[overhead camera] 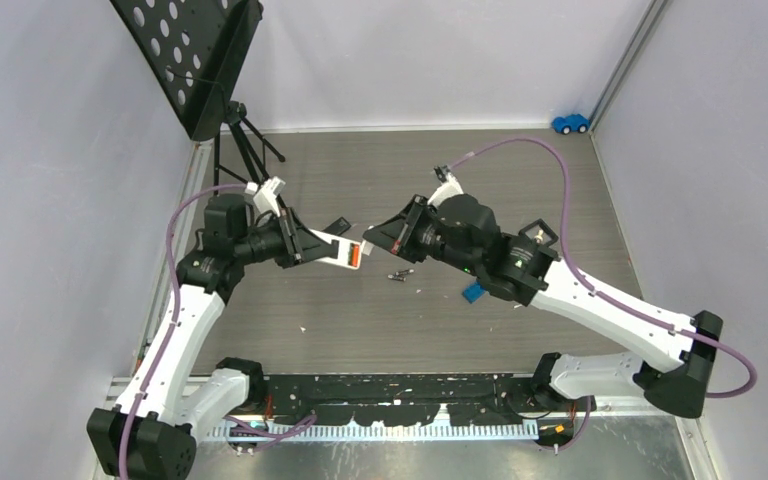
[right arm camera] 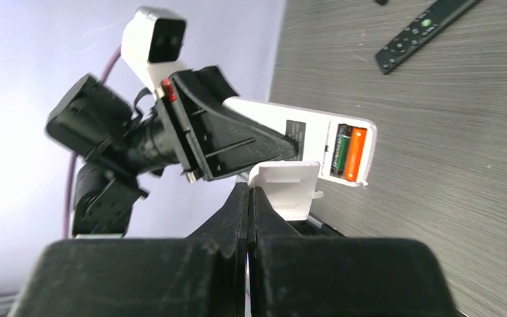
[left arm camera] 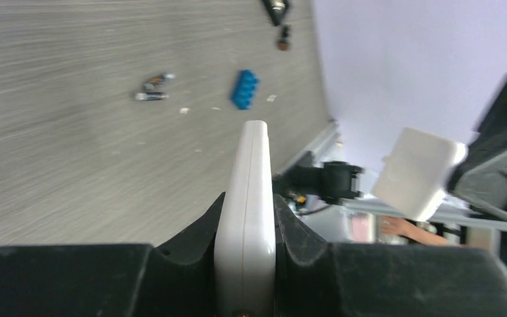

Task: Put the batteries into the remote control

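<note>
Clamping the white remote [right arm camera: 311, 139] between its jaws, the left gripper [left arm camera: 245, 211] holds it over the middle of the bench [overhead camera: 290, 330]. The remote's open bay shows a green and an orange battery [right arm camera: 348, 153]. The right gripper [right arm camera: 249, 195] has its jaws together, tips at a white cover [right arm camera: 287, 188]; whether it pinches the cover is unclear. Two loose batteries [overhead camera: 399, 274] lie mid-bench, with a blue block [overhead camera: 473, 292] near them toward the right edge.
</note>
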Available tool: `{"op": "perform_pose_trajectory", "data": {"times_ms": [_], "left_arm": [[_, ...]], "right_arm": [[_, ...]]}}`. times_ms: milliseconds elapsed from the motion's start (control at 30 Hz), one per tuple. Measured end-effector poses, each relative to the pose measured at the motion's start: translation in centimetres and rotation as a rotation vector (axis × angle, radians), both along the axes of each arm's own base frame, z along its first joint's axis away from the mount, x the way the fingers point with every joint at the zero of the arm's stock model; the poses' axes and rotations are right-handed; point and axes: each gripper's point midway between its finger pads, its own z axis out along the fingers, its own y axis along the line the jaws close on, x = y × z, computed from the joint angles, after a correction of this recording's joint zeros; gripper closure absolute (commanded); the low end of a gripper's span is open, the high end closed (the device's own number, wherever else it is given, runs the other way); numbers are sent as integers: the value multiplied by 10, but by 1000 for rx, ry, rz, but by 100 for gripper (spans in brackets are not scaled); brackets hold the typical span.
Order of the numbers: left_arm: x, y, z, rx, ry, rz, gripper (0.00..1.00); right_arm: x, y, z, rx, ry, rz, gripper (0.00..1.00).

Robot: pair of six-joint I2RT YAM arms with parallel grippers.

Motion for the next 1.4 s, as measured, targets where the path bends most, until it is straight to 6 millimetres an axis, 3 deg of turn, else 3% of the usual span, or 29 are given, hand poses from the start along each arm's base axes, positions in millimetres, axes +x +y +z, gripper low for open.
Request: {"op": "perform_pose_trajectory", "data": {"times_ms": [167, 367, 867, 1400], "left_arm": [[-11, -23, 28, -183, 22, -131, 100], [-25, -34, 48, -311, 71, -240, 100], [-35, -39, 47, -425, 201, -281, 100], [-35, -40, 51, -458, 220, -283, 100]], "right_arm": [[-11, -3, 9, 111, -20, 84, 100], [-20, -2, 8, 202, -3, 170, 100], [-32, 4, 32, 354, -4, 274, 100], [-26, 6, 10, 380, 98, 252, 100]]}}
